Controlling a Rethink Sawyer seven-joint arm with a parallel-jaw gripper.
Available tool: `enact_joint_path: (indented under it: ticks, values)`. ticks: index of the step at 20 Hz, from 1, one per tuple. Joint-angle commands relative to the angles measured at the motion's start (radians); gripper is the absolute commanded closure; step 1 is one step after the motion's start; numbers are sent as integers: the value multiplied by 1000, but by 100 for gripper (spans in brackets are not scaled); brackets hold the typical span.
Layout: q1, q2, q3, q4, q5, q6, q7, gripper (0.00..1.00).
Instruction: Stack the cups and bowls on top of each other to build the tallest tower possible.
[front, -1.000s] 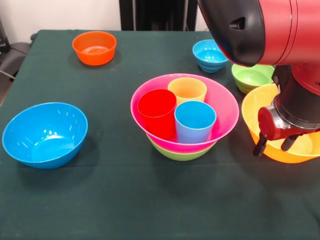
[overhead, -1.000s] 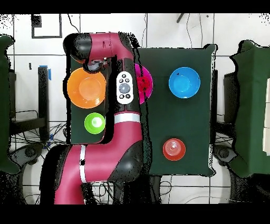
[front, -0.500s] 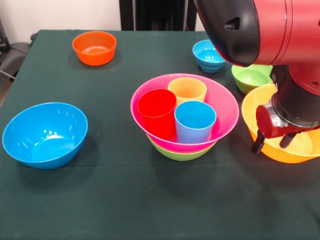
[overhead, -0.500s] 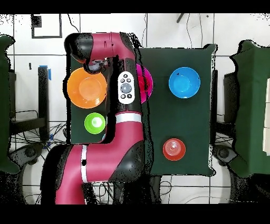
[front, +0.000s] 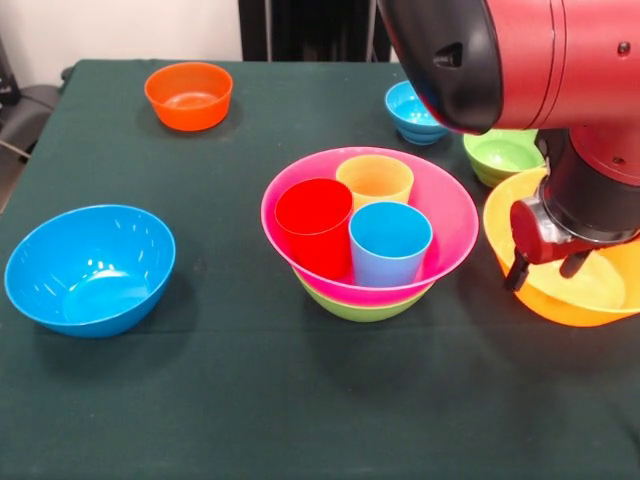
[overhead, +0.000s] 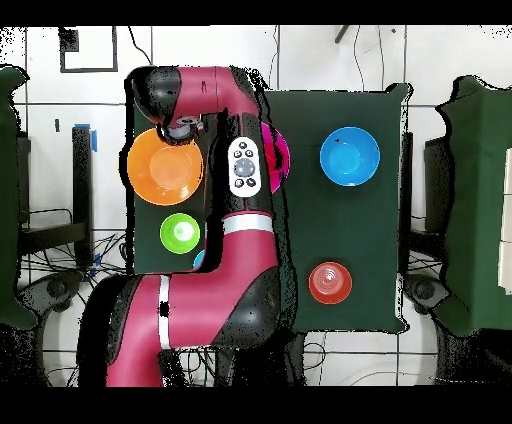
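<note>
Nearest on the desk (front: 200, 420) sat the medium blue bowl (front: 90, 268), alone. To its right, the tower (front: 368, 240) was barely begun: a pink bowl (front: 450, 215) nested on a green bowl (front: 360, 306), holding the red cup (front: 313, 226), light blue cup (front: 390, 243) and yellow cup (front: 375, 180) side by side, unstacked. The end effector (front: 545, 272) hung over the yellow-orange bowl's (front: 560, 305) near rim, fingers apart, apparently holding nothing. Farther back, the small green bowl (front: 500, 155), small blue bowl (front: 408, 108) and small orange bowl (front: 188, 95) remained loose.
</note>
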Motion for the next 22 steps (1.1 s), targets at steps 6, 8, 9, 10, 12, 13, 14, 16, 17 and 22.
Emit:
enact_joint_path:
  ticks: [6, 8, 9, 10, 12, 13, 14, 16, 17, 22]
  values:
    - [-40, -66, 148, 322, -34, -126, -382, 0]
    - [-39, -79, 143, 353, -57, -174, -368, 0]
    - [-38, -82, 141, 362, -68, -198, -363, 0]
    - [-37, -84, 139, 370, -79, -226, -360, 0]
    - [-36, -88, 137, 386, -98, -279, -350, 0]
    - [-35, -90, 135, 394, -106, -304, -342, 0]
    - [-32, -93, 133, 398, -116, -328, -335, 0]
    - [-33, -94, 137, 401, -127, -353, -327, 0]
    - [-34, -93, 140, 402, -129, -356, -325, 0]
    - [-43, -90, 161, 399, -135, -366, -326, 0]
